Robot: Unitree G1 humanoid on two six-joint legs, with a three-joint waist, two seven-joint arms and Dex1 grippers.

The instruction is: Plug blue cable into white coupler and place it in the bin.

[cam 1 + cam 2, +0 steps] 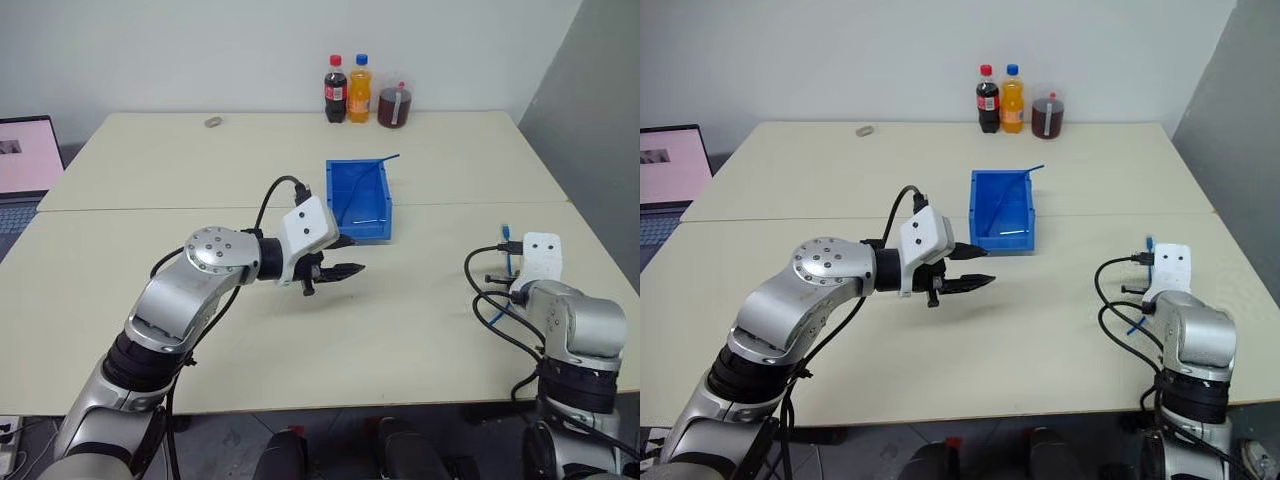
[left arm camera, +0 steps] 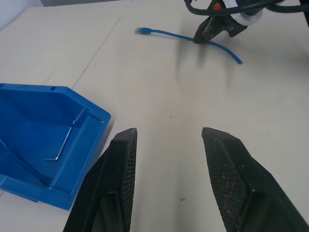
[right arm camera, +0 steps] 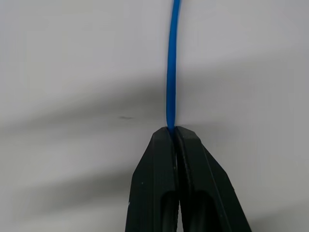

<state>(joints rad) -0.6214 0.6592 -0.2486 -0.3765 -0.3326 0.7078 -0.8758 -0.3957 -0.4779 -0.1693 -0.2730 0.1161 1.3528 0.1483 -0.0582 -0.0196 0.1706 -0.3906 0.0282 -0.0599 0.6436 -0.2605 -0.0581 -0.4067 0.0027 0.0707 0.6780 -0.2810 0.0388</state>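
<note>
The right gripper [image 3: 173,131] pinches the blue cable [image 3: 172,63]; the left gripper [image 2: 166,140], jaws apart and empty, hovers near the bin [image 1: 345,190]; three bottles [image 1: 360,92] stand behind.

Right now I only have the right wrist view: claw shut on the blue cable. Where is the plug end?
Observer: The blue cable ends in a plug lying free on the table, apart from the right claw.
Operator: Is the left claw carrying anything?
Observer: No. The left claw is open and empty, above the table just in front of the bin.
Operator: Anything in that bin?
Observer: A thin blue piece sticks out over its far corner.
</note>
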